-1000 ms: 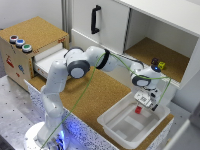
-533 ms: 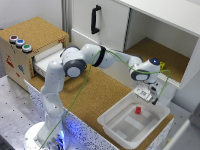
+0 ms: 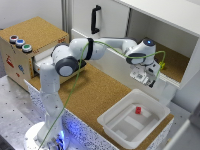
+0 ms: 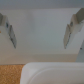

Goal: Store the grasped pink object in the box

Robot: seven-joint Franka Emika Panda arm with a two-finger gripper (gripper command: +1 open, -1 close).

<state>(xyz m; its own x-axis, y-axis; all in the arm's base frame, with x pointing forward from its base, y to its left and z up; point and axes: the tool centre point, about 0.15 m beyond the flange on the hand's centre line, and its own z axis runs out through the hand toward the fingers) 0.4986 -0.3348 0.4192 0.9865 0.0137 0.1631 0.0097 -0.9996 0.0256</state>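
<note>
One white arm reaches across the cork-topped table (image 3: 95, 95), and its tool (image 3: 143, 80) hangs in the air above the far rim of the box (image 3: 111, 120), up near the open cabinet (image 3: 172, 55). In the wrist view the two fingers (image 4: 10, 31) stand wide apart with nothing between them; only a pale wall and the rounded white edge of the box (image 4: 50, 72) show past them. So the tool is spread open and holds nothing.

There is one pink object (image 3: 138, 109), and it lies on the floor of the box, towards the far end, apart from the walls. It is well below the tool and not touching it. The box is the single white tub, sitting at the table's near corner on the exterior view's right.

On the exterior view's left stands one wooden box (image 3: 27, 52) with a cork top, and I count three round buttons (image 3: 20, 44) in a row on it. A single green cable (image 3: 80, 85) runs along the arm. One black handle (image 3: 94, 19) sits on the cabinet door behind.
</note>
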